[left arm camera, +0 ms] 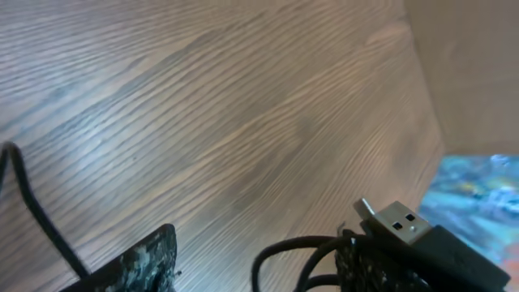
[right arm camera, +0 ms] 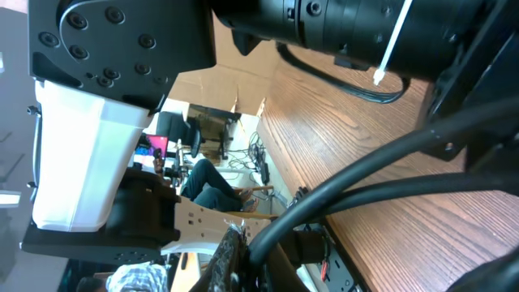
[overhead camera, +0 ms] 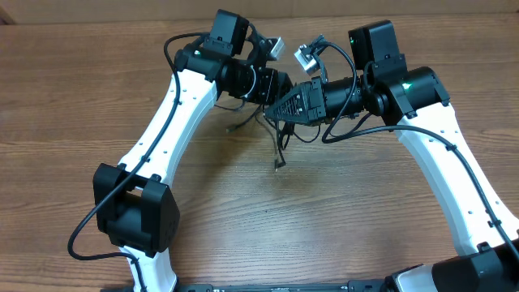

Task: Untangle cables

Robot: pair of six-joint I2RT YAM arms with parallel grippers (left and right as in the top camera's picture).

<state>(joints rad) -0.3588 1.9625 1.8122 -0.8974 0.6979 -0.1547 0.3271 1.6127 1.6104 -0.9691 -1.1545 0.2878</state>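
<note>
The cables (overhead camera: 280, 139) are thin black cords hanging in a bunch between the two grippers above the table. One loose end (overhead camera: 278, 165) touches the wood and another points left (overhead camera: 232, 128). My left gripper (overhead camera: 278, 88) has its fingers wide apart (left arm camera: 258, 268). A cable loop (left arm camera: 288, 253) and a silver-tipped USB plug (left arm camera: 396, 222) lie against its right finger. My right gripper (overhead camera: 277, 108) meets it from the right. In the right wrist view its fingertips (right arm camera: 242, 258) are closed on a black cable (right arm camera: 324, 203).
The wooden table (overhead camera: 340, 219) fills the overhead view. The white arm links run down the left (overhead camera: 174, 122) and right (overhead camera: 454, 170) sides. The two wrists nearly touch at the top centre. A cardboard wall (left arm camera: 470, 73) stands at the table's far edge.
</note>
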